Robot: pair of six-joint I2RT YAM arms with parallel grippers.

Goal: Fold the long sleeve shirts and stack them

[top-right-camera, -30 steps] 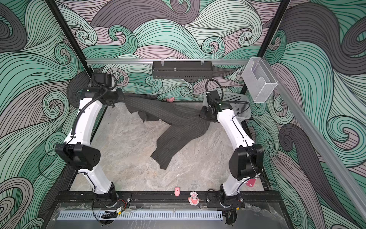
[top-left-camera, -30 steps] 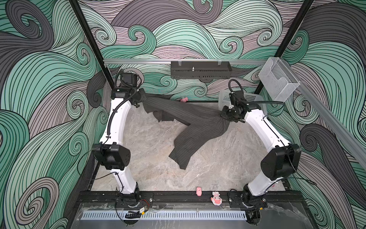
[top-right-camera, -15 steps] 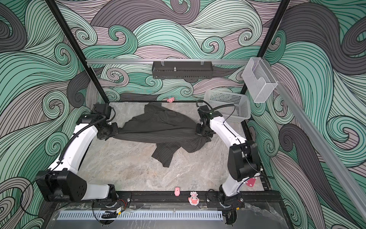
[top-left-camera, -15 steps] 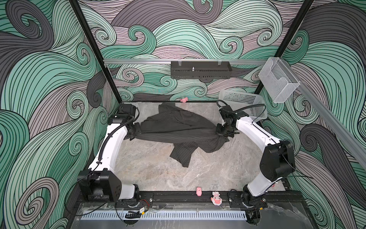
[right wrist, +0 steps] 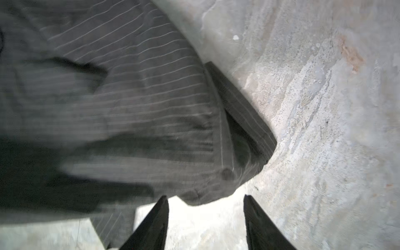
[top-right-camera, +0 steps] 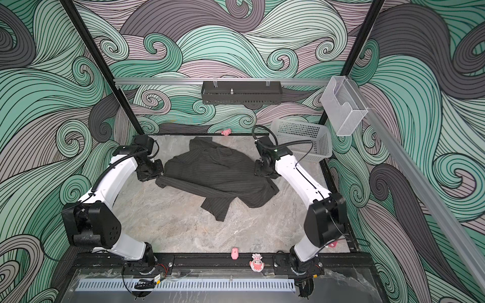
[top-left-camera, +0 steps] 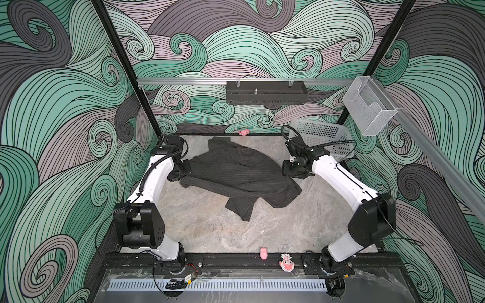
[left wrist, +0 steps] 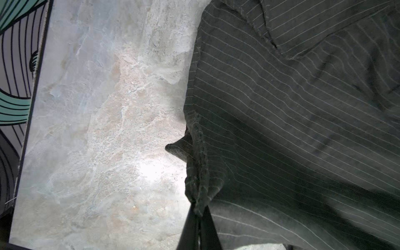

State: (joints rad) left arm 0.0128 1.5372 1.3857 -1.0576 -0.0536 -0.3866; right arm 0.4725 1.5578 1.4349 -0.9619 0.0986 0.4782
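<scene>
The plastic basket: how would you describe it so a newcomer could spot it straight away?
Start at the marble-look tabletop and go to its far right corner. A pale plastic basket stands there. Unlike the silvery fine-mesh box mounted above it, its walls are dotted with rows of small holes.

1. Both top views look down from high above the near edge of the table (top-left-camera: 210,230), facing the back wall (top-left-camera: 249,52). Set side by side, they take in nearly the same whole scene.
2. The left wrist camera sits close over the shirt (left wrist: 292,129), looking past the left gripper (left wrist: 198,214) at one cloth edge and bare table.
3. The right wrist camera hangs just as near, looking past the right gripper (right wrist: 205,198) at the opposite edge; its picture is blurred.
4. Each wrist view covers one small patch of what the top views see.
</scene>
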